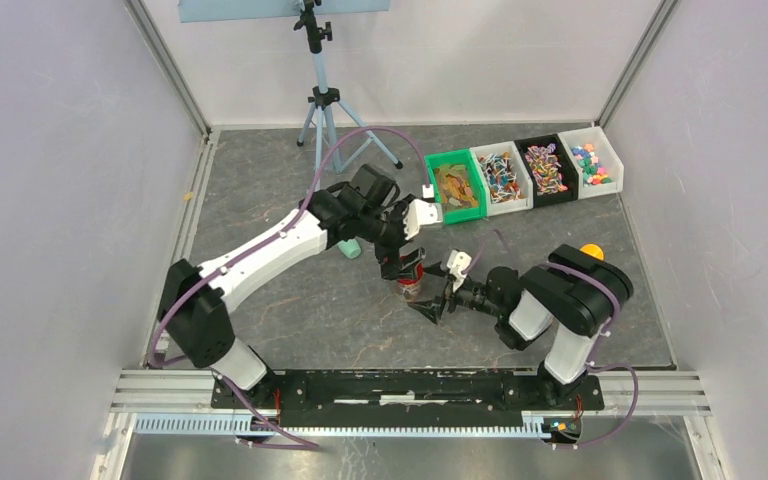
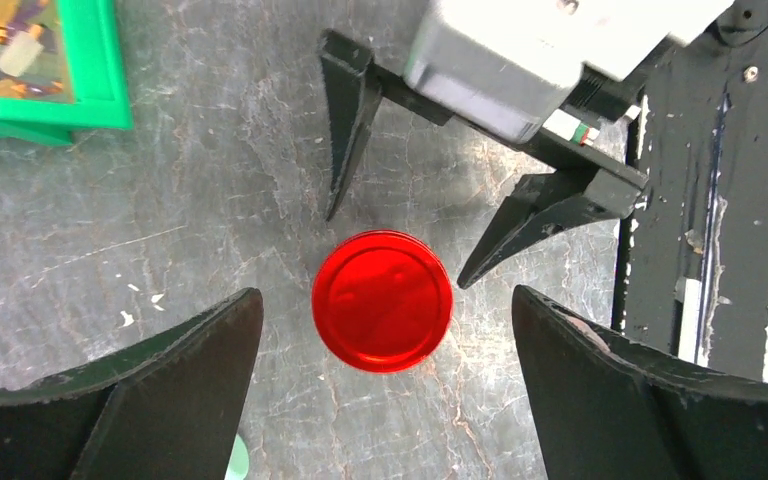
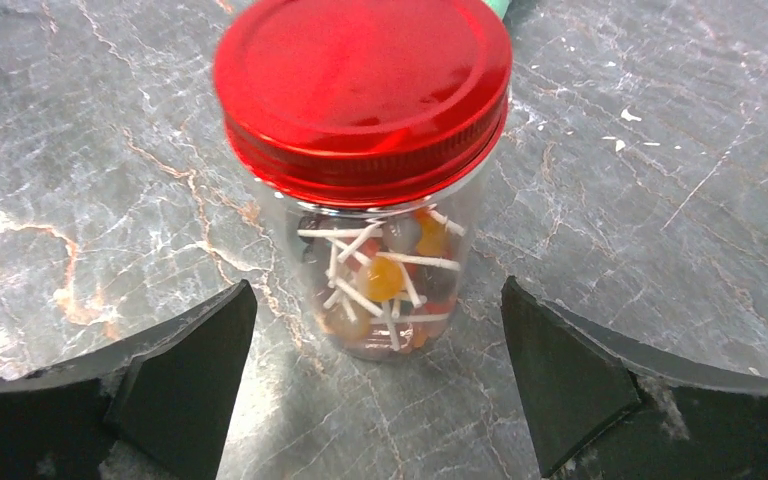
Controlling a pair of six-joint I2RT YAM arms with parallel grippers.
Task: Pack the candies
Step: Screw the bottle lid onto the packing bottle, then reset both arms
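While both arms reach toward the middle of the grey marbled table (image 1: 290, 310), a clear jar (image 1: 410, 285) stands upright there; all positions below are given relative to this jar.

1. The left arm (image 1: 260, 250) comes in from the jar's left and ends directly above it. The left gripper (image 2: 385, 300) points down at a slant, jaws spread wide, one finger on either side of the jar with clear gaps showing. It grips nothing.
2. The right arm (image 1: 560, 300) comes in from the jar's right at table level. The right gripper (image 3: 376, 290) is likewise spread, its two fingers flanking the jar's lower body without touching it.
3. A tripod (image 1: 322, 100) stands well beyond the jar, toward the far wall.
4. A row of four bins (image 1: 525, 172) sits beyond the jar to its right: green, white, black, white.
5. A red round lid (image 3: 360, 90) sits on the jar's mouth.
6. The candies (image 3: 385, 278) lie inside the jar, visible through its wall as mixed orange, yellow and red pieces with thin white sticks. More sweets fill the bins.
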